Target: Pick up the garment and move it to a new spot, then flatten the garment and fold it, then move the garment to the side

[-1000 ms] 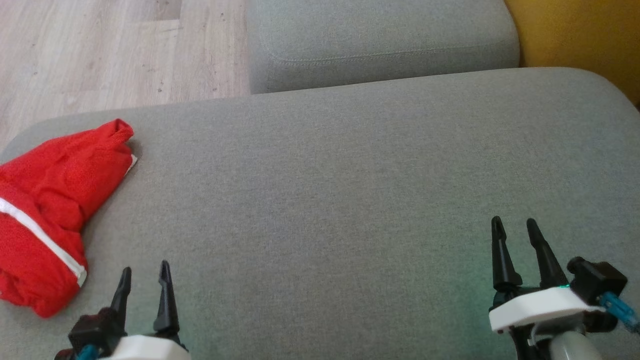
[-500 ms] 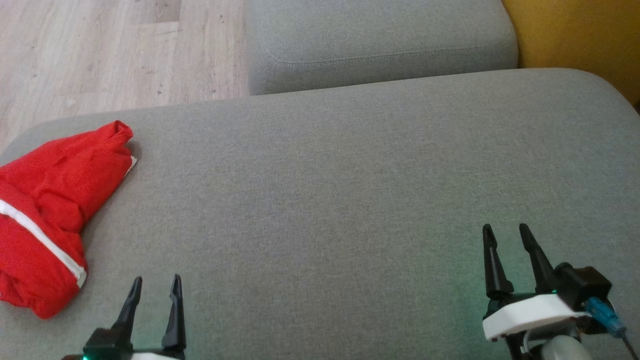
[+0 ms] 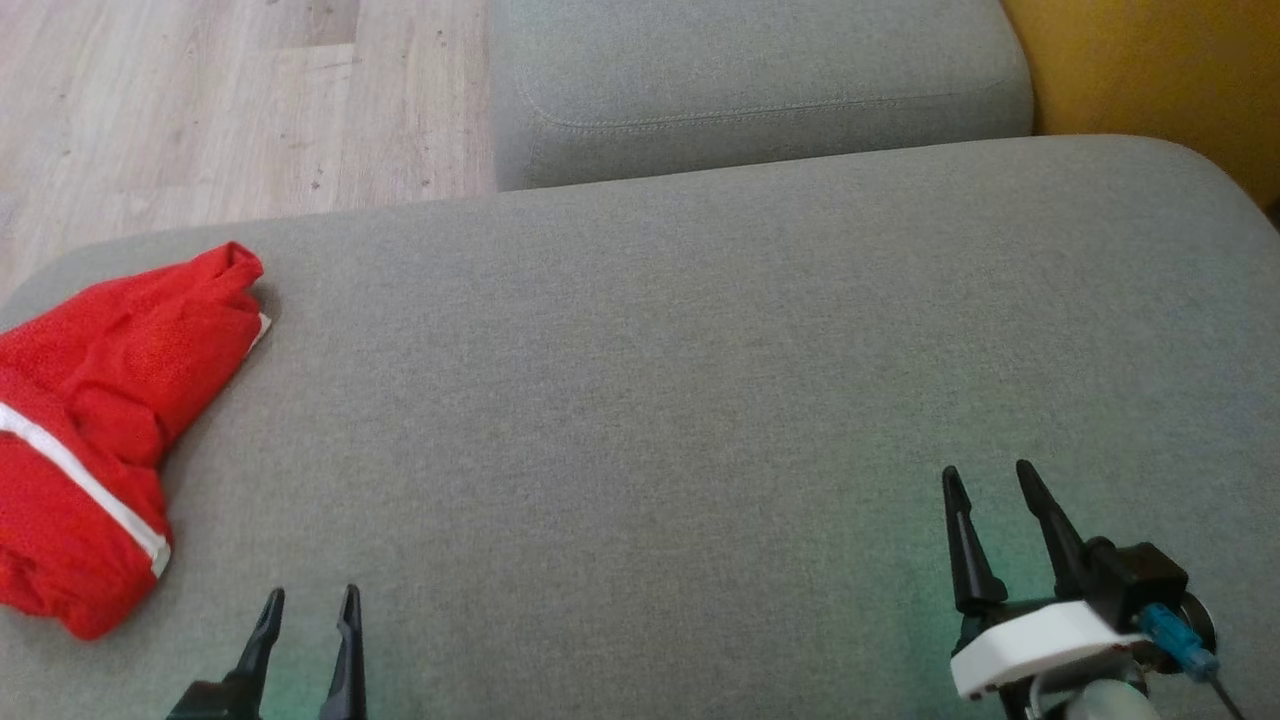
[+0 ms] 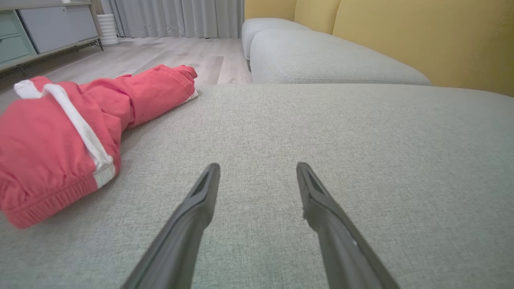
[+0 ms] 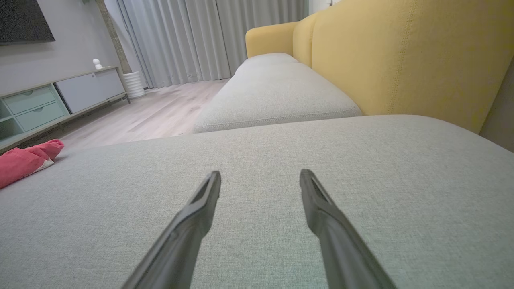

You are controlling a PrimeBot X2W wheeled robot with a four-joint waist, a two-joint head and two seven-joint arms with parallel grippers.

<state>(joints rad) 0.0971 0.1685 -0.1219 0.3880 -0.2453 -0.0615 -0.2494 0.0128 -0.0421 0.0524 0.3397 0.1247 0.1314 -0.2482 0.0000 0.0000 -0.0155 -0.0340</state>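
Head view: your garment (image 3: 85, 440) sits bundled at nine o'clock on the grey cushion (image 3: 640, 400). The left gripper (image 3: 312, 592) at seven and the right gripper (image 3: 985, 470) at five are both spread wide, holding nothing. Left wrist: garment (image 4: 60, 140) at ten o'clock, jaws apart over the cushion. Right wrist: garment (image 5: 24, 160) well off at nine. It looks crumpled and unfolded, so nearly the whole job remains, I'd judge.
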